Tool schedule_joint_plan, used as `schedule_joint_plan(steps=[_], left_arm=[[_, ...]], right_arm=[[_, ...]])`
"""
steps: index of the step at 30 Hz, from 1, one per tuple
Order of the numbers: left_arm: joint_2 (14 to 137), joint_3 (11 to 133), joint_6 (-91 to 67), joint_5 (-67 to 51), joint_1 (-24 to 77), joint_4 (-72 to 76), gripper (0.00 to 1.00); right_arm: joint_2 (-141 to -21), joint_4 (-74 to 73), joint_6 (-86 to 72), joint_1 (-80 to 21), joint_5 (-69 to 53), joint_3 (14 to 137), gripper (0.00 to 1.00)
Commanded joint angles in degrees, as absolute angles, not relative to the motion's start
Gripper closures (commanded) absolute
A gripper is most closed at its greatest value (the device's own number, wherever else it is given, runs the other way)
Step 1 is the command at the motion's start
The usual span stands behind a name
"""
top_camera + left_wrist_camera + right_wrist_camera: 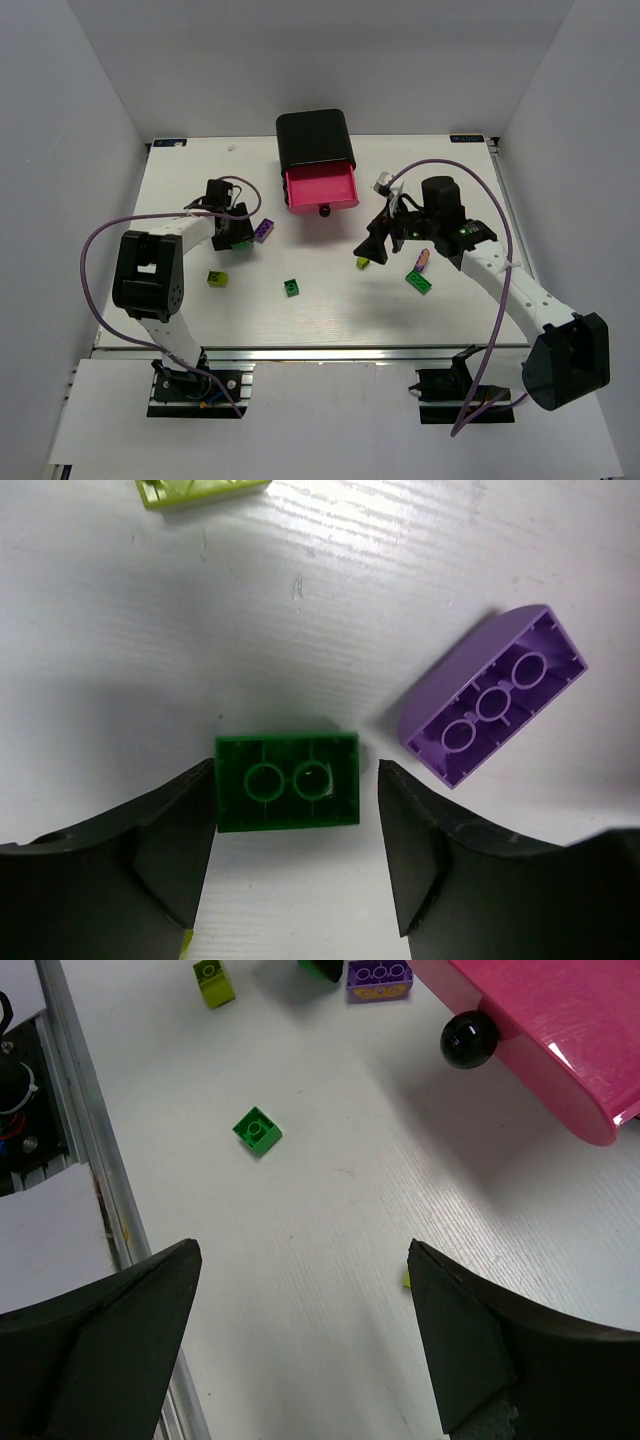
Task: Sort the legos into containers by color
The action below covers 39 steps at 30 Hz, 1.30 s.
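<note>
My left gripper (296, 792) is open and low over the table, its fingers on either side of an upturned dark green lego (288, 780); the left finger touches it, the right stands apart. An upturned purple lego (495, 695) lies just to the right. In the top view the left gripper (238, 236) is left of the open pink drawer (321, 188) of the black cabinet (313, 138). My right gripper (378, 245) is open and empty above the table (302, 1255); a lime lego (362, 263) lies at its right finger.
Loose on the table: a lime lego (216, 278), a green lego (291, 288), a green lego (419, 282) and a purple lego (423, 259). The drawer's black knob (469, 1039) juts toward the right gripper. The table's front rail (90, 1150) is at the left of the right wrist view.
</note>
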State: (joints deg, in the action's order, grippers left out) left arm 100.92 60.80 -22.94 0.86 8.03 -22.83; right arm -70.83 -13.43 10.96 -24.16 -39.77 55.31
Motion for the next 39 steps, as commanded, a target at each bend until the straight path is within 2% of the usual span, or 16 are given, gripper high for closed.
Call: schedule_joint_plan(steps=[1, 13, 19, 24, 30, 35, 39], left_arm=[[101.7, 62.6, -22.5, 0.9, 8.2, -23.8, 0.27], [102.1, 62.7, -21.8, 1.5, 8.2, -24.3, 0.3], [102.1, 62.8, -22.0, 0.4, 8.7, -24.3, 0.41], [100.9, 62.8, -21.4, 0.4, 8.7, -24.7, 0.6], [93.5, 61.9, -20.5, -2.4, 8.7, -25.2, 0.73], [83.8, 60.1, -20.2, -4.7, 8.7, -24.9, 0.75], [76.2, 60.9, -20.0, -8.5, 8.7, -24.2, 0.78]], right_arm=[[-71.1, -11.7, 10.9, -23.4, -42.0, 54.8, 0.11], [-71.5, -11.7, 10.8, -22.3, -43.6, 54.7, 0.11], [-71.5, -11.9, 10.6, -21.6, -44.7, 54.7, 0.11], [-71.7, -12.0, 10.5, -21.1, -45.9, 54.6, 0.11], [-71.7, -12.2, 10.5, -20.7, -46.8, 54.5, 0.11], [-72.3, -12.9, 11.0, -20.6, -47.3, 54.8, 0.12], [-72.8, -13.6, 11.8, -20.7, -47.1, 55.0, 0.19]])
